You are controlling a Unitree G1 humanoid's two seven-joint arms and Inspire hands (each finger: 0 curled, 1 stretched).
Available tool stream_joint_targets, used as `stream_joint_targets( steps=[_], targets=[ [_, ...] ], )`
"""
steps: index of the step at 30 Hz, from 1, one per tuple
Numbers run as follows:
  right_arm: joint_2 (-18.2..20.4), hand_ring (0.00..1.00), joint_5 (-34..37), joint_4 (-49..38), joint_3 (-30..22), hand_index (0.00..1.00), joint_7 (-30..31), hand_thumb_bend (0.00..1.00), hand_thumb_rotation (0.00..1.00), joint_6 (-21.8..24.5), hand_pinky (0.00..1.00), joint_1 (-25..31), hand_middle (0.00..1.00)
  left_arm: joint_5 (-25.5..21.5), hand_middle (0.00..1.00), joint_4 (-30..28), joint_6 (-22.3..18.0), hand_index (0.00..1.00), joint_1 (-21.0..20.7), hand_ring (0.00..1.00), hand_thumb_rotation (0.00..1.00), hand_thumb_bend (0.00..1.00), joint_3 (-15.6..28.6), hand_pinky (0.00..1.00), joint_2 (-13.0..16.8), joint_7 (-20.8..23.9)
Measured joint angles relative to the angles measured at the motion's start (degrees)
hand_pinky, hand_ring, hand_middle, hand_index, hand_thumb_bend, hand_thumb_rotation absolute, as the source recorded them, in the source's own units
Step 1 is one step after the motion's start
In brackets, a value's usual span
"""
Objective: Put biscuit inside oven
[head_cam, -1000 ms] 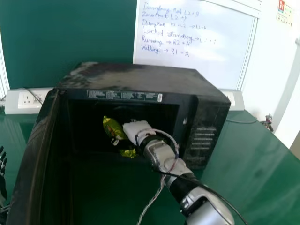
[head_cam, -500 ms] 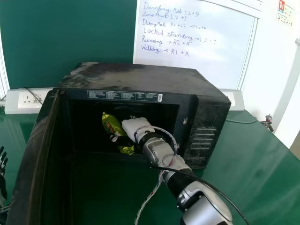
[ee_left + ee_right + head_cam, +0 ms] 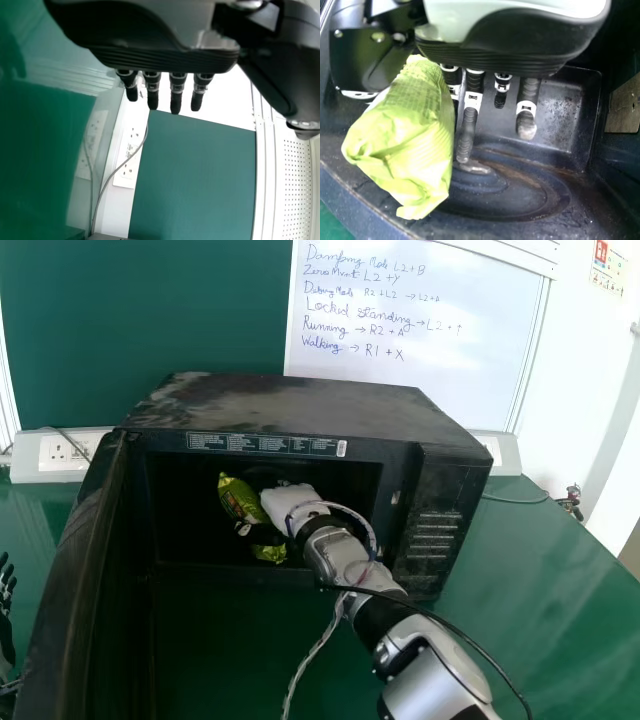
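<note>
The green biscuit packet is inside the black oven, in the left part of its opening, leaning with its upper end to the left in the head view. The right hand reaches in beside it and has hold of it: a dark part of the hand crosses the wrapper, and the fingers are only partly closed, some hanging fairly straight and clear of the packet. Whether the packet rests on the oven floor, I cannot tell. In the right wrist view, a rounded recess lies below the fingers.

The oven door stands wide open on the left, and the oven sits on the green desk. The left hand is at the head view's left edge, its fingers extended, holding nothing. Behind the oven are a power outlet, a green board and a whiteboard.
</note>
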Motion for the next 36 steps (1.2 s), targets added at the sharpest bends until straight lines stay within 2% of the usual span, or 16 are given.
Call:
stream_joint_targets(
  steps=[10,11,13,15,28,36],
  targets=[
    [0.19,0.17,0.00,1.74,0.31,0.67,-1.11,0.56,0.00,-0.13,0.10,-0.97,0.47,-0.35,0.93,-0.01,-0.16,0.97,0.44,0.91,0.78,0.99,0.00,0.85,-0.01,-0.15],
    [0.19,0.18,0.01,1.83,0.31,0.65,-1.28,0.56,0.00,-0.27,0.11,-1.06,0.47,-0.46,0.93,-0.01,-0.17,0.97,0.46,0.91,0.78,0.99,0.01,0.85,-0.01,-0.16],
    [0.21,0.18,0.01,1.96,0.32,0.53,-1.74,0.54,0.00,-0.49,0.11,-1.17,0.47,-0.49,0.93,-0.03,-0.19,0.97,0.53,0.91,0.78,0.99,0.01,0.85,-0.01,-0.18],
    [0.22,0.19,-0.01,2.15,0.39,0.50,-1.91,0.53,0.00,-0.50,0.12,-1.28,0.47,-0.50,0.92,-0.17,-0.20,0.97,0.72,0.90,0.77,1.00,0.01,0.85,-0.04,-0.17],
    [0.20,0.18,1.00,3.37,0.29,0.49,-1.99,0.53,0.00,-0.76,0.11,-1.85,0.47,-0.55,0.92,-2.76,-0.15,0.96,2.78,0.90,0.78,0.99,0.01,0.85,-1.58,0.09],
    [0.24,0.23,1.58,3.69,0.07,0.49,-3.33,0.53,0.00,0.41,0.16,-3.78,0.47,-0.53,0.92,-3.41,-0.14,0.96,3.25,0.90,0.77,0.99,0.02,0.85,-1.66,0.10]
  ],
)
